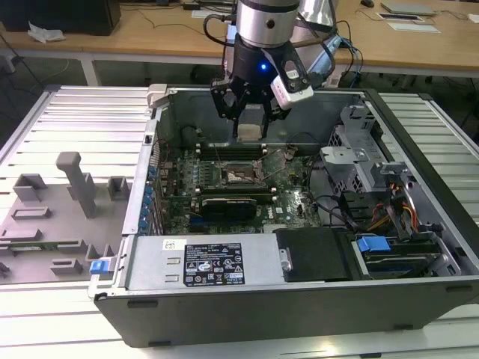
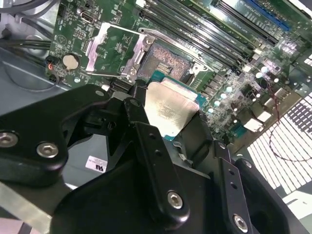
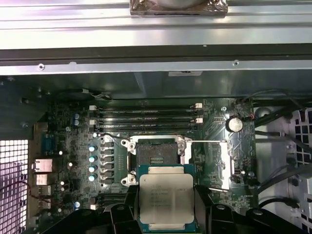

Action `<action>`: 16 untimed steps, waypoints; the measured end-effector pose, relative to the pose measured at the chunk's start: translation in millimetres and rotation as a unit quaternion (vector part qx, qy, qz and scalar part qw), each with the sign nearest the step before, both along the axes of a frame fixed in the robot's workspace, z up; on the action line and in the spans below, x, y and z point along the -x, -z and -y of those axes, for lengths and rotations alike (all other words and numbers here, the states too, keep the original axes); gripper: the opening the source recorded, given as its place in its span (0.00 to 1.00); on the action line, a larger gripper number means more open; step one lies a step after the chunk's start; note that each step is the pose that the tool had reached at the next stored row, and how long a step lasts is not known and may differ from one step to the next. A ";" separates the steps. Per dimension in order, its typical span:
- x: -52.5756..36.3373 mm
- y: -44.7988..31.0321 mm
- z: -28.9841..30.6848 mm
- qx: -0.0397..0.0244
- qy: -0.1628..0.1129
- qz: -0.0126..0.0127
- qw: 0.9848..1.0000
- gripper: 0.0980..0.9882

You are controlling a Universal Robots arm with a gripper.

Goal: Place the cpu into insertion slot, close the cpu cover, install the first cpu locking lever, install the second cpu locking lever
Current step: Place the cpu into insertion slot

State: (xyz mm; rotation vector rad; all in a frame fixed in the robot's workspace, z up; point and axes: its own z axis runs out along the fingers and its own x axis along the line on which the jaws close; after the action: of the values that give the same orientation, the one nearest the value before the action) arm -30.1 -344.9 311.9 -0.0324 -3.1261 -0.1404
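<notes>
Bright, even light; the cpu [image 2: 170, 109] glints in the second wrist view, the case [image 1: 299, 307] interior shadowed.

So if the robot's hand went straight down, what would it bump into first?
Probably the open insertion slot on the green board, and the cpu held in the hand would touch it first. It could land slightly beside the slot; depth is unclear.

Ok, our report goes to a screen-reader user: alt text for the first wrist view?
The black gripper holds a small square silvery-topped chip over a green motherboard, near the uncovered dark-framed square socket. Beside the socket lie long black memory slots.
</notes>
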 end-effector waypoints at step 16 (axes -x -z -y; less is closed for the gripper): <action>1.4 39.4 0.0 0.000 -0.002 0.000 1.000 0.50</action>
State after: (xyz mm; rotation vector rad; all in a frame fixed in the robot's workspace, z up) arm -31.4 -344.9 272.5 -0.0254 -3.1260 -0.1403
